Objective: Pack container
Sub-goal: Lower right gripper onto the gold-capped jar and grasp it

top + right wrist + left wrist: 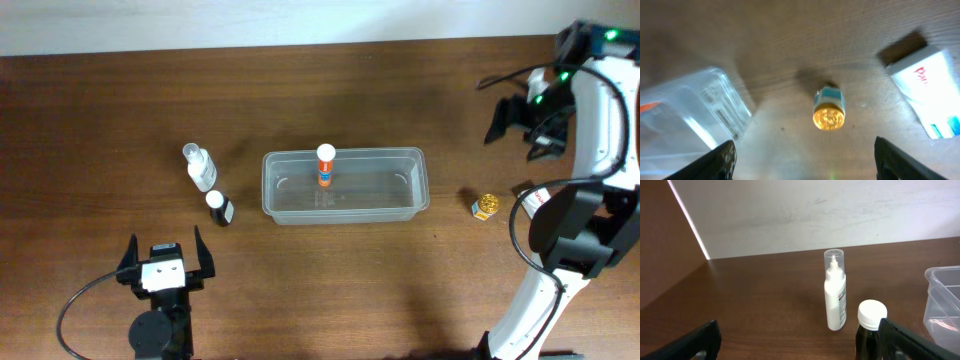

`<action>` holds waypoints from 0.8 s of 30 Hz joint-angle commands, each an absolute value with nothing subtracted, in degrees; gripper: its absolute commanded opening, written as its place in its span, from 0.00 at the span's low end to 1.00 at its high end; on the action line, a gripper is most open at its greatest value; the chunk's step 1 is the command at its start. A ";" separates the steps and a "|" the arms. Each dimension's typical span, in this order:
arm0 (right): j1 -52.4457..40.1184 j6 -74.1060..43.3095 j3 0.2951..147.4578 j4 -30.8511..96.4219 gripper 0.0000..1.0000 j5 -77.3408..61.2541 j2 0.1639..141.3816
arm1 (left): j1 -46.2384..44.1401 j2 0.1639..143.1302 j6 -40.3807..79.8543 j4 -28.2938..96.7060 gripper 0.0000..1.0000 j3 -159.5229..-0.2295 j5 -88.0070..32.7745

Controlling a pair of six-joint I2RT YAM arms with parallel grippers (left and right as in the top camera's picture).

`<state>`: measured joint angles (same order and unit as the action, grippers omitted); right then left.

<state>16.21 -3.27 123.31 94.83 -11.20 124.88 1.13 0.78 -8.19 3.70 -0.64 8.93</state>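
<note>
The clear plastic container (pixel 415 160) sits mid-table, with an orange-and-white tube (pixel 325 165) standing upright inside it. My left gripper (pixel 165 262) is open and empty near the front left, pointing at a white bottle with a clear cap and a dark bottle with a white cap (pixel 871 316). The dark bottle stands just beside the right finger. The container's corner (pixel 942 305) shows at the right of the left wrist view. My right gripper (pixel 522 128) is open and empty, raised above a small gold-lidded jar (pixel 829 112) right of the container (pixel 695 110).
The white bottle (pixel 200 167) and the dark bottle (pixel 219 207) stand left of the container. The gold-lidded jar (pixel 485 207) stands to its right. A white tube with red lettering (pixel 925 90) lies beside the gold-lidded jar.
</note>
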 commanded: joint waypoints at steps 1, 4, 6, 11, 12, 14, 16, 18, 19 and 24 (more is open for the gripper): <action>16.14 -3.95 114.28 91.42 0.80 -10.70 125.27 | 1.17 0.38 -9.32 3.92 1.00 -0.51 8.56; 16.14 -3.95 108.07 88.33 0.80 -10.68 125.27 | 1.17 0.38 -9.32 3.95 1.00 -0.51 8.56; 16.14 -3.95 104.57 86.83 0.80 -10.68 125.27 | 1.17 0.38 -9.32 3.92 1.00 -0.51 8.56; 16.14 -3.97 97.69 83.61 0.80 -10.68 125.27 | 1.17 0.38 -9.32 3.92 1.00 -0.51 8.56; 16.16 -3.95 96.47 83.00 0.80 -10.66 125.27 | 1.17 0.38 -9.32 3.92 1.00 -0.51 8.56; 16.16 -3.97 93.41 80.25 0.80 -10.66 125.27 | 1.17 0.38 -9.32 3.92 1.00 -0.51 8.56; 16.14 -3.99 91.59 78.19 0.80 -10.68 125.27 | 1.17 0.38 -9.32 3.92 1.00 -0.51 8.56; 16.16 -4.21 90.00 76.14 0.80 -10.66 125.27 | 1.17 0.38 -9.32 3.92 1.00 -0.51 8.56; 16.16 -4.16 89.32 75.07 0.80 -10.61 125.27 | 1.17 0.38 -9.32 3.92 1.00 -0.51 8.56; 16.14 -4.12 88.62 71.22 0.79 -9.32 125.25 | 1.17 0.38 -9.32 3.92 1.00 -0.51 8.56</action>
<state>16.21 -3.99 89.10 73.17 -10.72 125.05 1.13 0.78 -8.19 3.70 -0.64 8.93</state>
